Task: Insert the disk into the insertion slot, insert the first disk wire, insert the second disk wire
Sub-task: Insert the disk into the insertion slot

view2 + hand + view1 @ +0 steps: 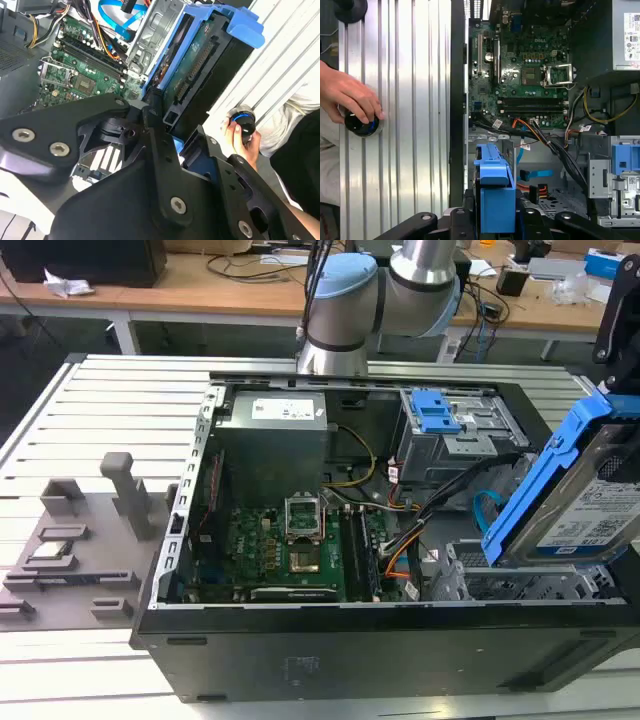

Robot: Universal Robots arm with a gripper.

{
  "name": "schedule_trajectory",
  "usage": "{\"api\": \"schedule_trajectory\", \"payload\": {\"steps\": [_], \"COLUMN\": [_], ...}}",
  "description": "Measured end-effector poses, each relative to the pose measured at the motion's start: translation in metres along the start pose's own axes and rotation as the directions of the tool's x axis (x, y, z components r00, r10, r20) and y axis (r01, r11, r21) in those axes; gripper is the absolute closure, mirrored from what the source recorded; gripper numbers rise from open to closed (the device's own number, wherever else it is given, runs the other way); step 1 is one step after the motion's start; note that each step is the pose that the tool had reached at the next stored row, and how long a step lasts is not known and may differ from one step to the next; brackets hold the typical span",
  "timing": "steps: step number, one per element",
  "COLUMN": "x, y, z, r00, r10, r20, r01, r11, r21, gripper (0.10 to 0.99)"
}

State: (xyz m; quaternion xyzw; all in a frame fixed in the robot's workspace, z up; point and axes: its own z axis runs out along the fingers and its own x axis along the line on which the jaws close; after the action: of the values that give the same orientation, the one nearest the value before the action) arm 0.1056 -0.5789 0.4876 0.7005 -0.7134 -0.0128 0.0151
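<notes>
Holding the disk (590, 510): jaws closed tight on its blue caddy, one finger (152, 125) pressed to the frame's side.

Disk tilted, white label facing the exterior camera, low end down over the slot (510, 585). Not seated; most of it stands above the rim of the case (300, 660). Cannot tell whether the low corner touches the slot's mesh wall.

Slot sits in the case corner at the exterior view's lower right, near the taller cage (455, 430) with blue clips.

Blue cable (487, 508) lies loose between cage and disk. Wire bundle (400, 540), orange and black, runs from the board (295, 540) toward the slot. Board lies flat on the case floor, well apart from the disk, toward the exterior view's left.

Outside the case, a person's hand (350, 95) rests on a round black button (362, 127) on the ribbed tabletop (410, 125).

Grey fixture (70, 550) lies on the tabletop, on the exterior view's left of the case.
</notes>
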Motion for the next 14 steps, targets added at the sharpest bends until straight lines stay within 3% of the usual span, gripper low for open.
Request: {"api": "schedule_trajectory", "payload": {"steps": [2,4,6,14], "x": [-0.0001,-0.0002,-0.0007,-0.0179], "y": [-0.0005,-0.0008,-0.0008,-0.001], "z": [0.0128,0.0192,0.0211,0.0334], "r00": [1.0,1.0,1.0,1.0], "r10": [0.0,0.0,0.0,0.0], "r20": [0.0003,0.0004,0.0006,0.0016], "r01": [0.0,0.0,0.0,0.0], "r11": [1.0,1.0,1.0,1.0], "r21": [0.0,0.0,0.0,0.0], "gripper": [0.722,0.722,0.722,0.722]}}
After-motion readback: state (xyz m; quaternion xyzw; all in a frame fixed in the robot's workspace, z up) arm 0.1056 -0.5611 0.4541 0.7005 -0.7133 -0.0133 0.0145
